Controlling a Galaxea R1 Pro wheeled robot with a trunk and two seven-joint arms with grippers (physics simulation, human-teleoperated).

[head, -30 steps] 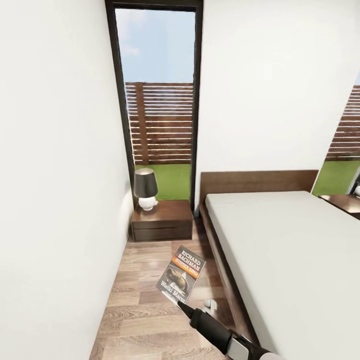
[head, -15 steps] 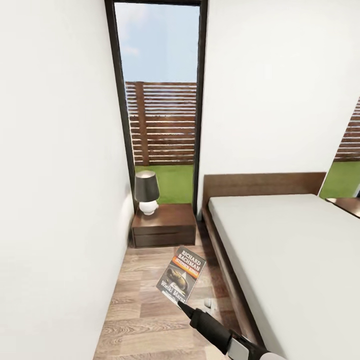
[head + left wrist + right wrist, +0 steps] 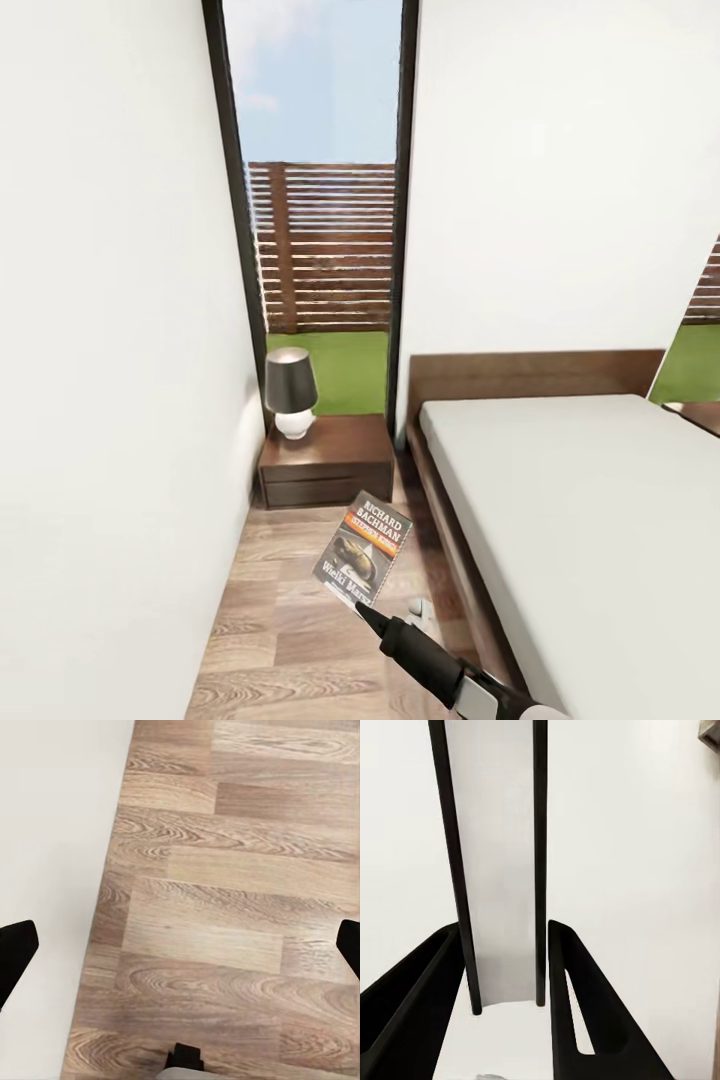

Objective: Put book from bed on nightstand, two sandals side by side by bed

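My right gripper (image 3: 352,598) is shut on the lower edge of the book (image 3: 363,552), holding it in the air above the wood floor, left of the bed (image 3: 580,500). The cover is dark with a picture and orange and white lettering. The right wrist view sees the book (image 3: 502,870) edge-on, clamped between both black fingers (image 3: 412,1005). The nightstand (image 3: 330,462) stands ahead against the window wall, left of the headboard. My left gripper (image 3: 180,949) is open over bare floor. The sandals are out of view.
A black-shaded lamp (image 3: 290,392) with a white base stands on the nightstand's left part. A white wall (image 3: 110,400) closes the left side, leaving a narrow floor strip (image 3: 290,610) beside the bed frame. Behind the nightstand is a tall dark-framed window (image 3: 320,230).
The whole picture has shifted a little, so the camera has moved; the window and headboard look slightly nearer. The book stays in my right gripper at the same spot in view.
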